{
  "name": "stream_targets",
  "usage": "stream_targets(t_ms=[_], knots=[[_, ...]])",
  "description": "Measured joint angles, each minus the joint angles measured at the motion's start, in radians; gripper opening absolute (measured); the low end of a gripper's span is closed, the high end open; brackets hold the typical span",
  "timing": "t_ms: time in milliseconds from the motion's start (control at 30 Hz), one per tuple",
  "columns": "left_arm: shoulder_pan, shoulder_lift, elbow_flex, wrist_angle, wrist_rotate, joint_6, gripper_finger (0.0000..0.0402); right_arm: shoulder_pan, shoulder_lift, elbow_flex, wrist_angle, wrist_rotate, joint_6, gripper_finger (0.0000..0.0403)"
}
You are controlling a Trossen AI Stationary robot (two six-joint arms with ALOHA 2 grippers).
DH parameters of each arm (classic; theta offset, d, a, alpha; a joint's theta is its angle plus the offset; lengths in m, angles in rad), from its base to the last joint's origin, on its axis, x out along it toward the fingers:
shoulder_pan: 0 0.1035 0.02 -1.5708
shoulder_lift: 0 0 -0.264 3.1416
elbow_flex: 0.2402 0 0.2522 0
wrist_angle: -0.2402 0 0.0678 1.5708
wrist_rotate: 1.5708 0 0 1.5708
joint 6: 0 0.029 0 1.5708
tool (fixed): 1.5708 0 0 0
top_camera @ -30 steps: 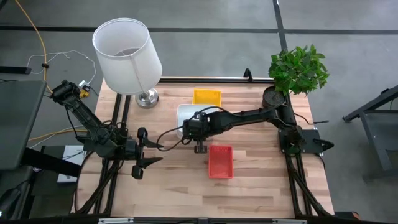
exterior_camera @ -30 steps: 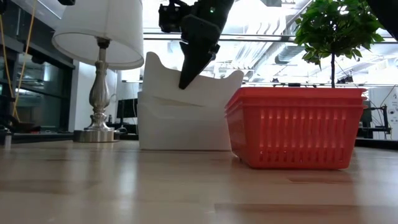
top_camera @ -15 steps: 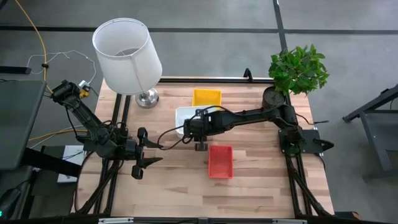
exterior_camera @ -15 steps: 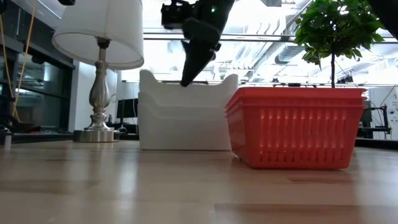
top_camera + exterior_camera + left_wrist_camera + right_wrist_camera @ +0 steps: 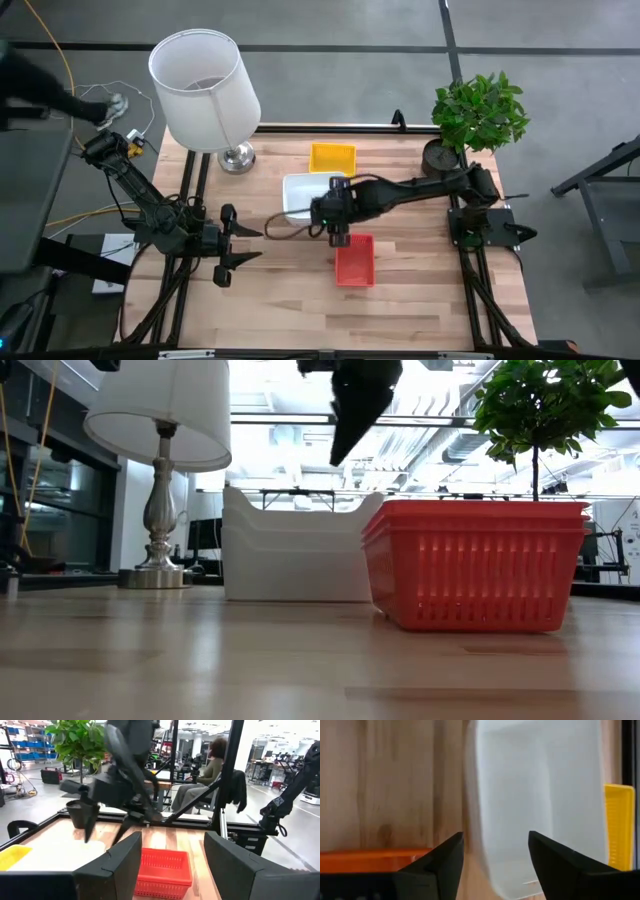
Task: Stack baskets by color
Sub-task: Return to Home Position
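A stack of white baskets [image 5: 300,195] [image 5: 295,550] stands on the table's middle, nested and level. Next to it, toward the near right, is the red basket stack [image 5: 354,260] [image 5: 475,565], and a yellow basket [image 5: 332,157] lies behind it near the far edge. My right gripper [image 5: 338,237] [image 5: 495,865] hangs open above the gap between the white and red stacks, touching nothing; in the low view it [image 5: 345,445] is well above the white rim. My left gripper [image 5: 243,247] [image 5: 172,865] waits open and level at the table's left.
A lamp with a white shade [image 5: 205,90] stands at the far left corner, and a potted plant [image 5: 478,115] at the far right. Bare wood lies along the near edge. A seated person [image 5: 200,775] shows in the room beyond the table.
My right gripper has opened and let go of the top white basket. That basket was tilted with one end raised and has dropped level into the white stack. The gripper has then risen and gone toward the table's right, over the red stack's edge.
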State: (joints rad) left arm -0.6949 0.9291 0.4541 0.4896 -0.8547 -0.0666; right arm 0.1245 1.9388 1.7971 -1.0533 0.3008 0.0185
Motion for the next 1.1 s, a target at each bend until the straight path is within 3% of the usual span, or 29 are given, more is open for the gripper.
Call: stream_targets(t_ms=[233, 400, 567, 700, 833, 1000, 1100], knots=[[0.000, 0.000, 0.000, -0.033, 0.006, -0.008, 0.0204, 0.049, -0.176, -0.301, 0.157, 0.012, 0.100, 0.0177], [0.016, 0.000, 0.000, -0.031, 0.006, -0.008, 0.0204, 0.104, -0.370, -0.561, 0.395, 0.012, 0.168, 0.0137], [0.094, 0.000, 0.000, -0.051, 0.021, -0.017, 0.0204, 0.157, -0.546, -0.784, 0.712, 0.034, 0.200, 0.0071], [0.228, 0.000, 0.000, -0.055, 0.179, 0.029, 0.0195, 0.176, -0.627, -0.925, 0.936, 0.036, 0.180, 0.0009], [0.418, 0.000, 0.000, -0.057, 0.366, 0.063, 0.0143, 0.176, -0.651, -1.010, 1.047, 0.037, 0.183, 0.0014], [0.651, 0.000, 0.000, -0.087, 0.603, 0.086, 0.0023, 0.161, -0.651, -1.042, 1.071, 0.030, 0.200, 0.0004], [0.750, 0.000, 0.000, -0.092, 0.712, 0.097, 0.0012, 0.156, -0.651, -1.042, 1.083, 0.029, 0.195, 0.0003]])
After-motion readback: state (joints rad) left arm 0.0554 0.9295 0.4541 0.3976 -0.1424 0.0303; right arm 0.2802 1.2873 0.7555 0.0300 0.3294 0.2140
